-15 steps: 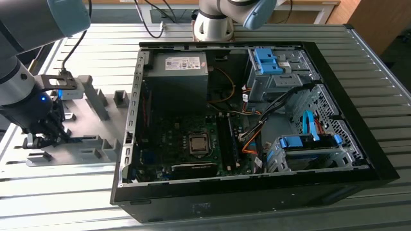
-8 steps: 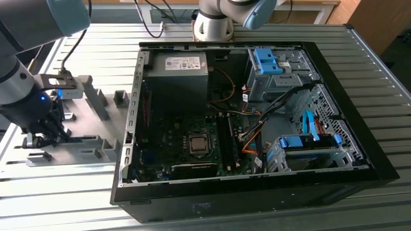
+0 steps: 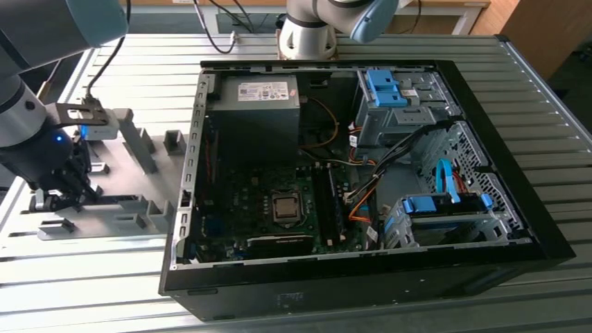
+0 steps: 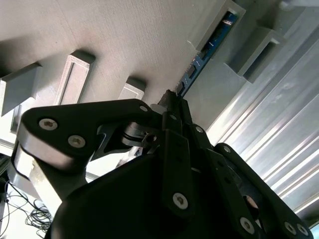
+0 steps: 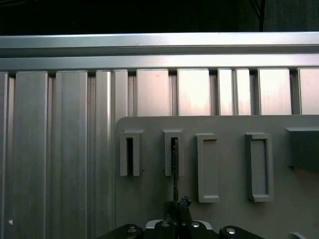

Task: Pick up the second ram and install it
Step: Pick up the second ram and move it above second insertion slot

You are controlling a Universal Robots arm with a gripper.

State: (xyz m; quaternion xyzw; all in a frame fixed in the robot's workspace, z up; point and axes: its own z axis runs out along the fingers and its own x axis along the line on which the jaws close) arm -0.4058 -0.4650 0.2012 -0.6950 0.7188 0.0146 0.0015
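Tool (image 4: 172,100) pinched narrow on second ram (image 4: 207,47), far end in holder slot (image 5: 173,133).

This is looking like a robotics lab or assembly test cell. A slotted aluminium table (image 3: 527,83) is carrying an open PC case (image 3: 555,236) with its board (image 3: 249,191) showing. On the exterior view's left, a robot arm (image 3: 23,111) is reaching over a grey plate (image 3: 125,180) of holders, its gripper (image 3: 63,200) pinching a ram (image 4: 205,52). Wooden furniture (image 3: 536,28) is standing at the far edge.
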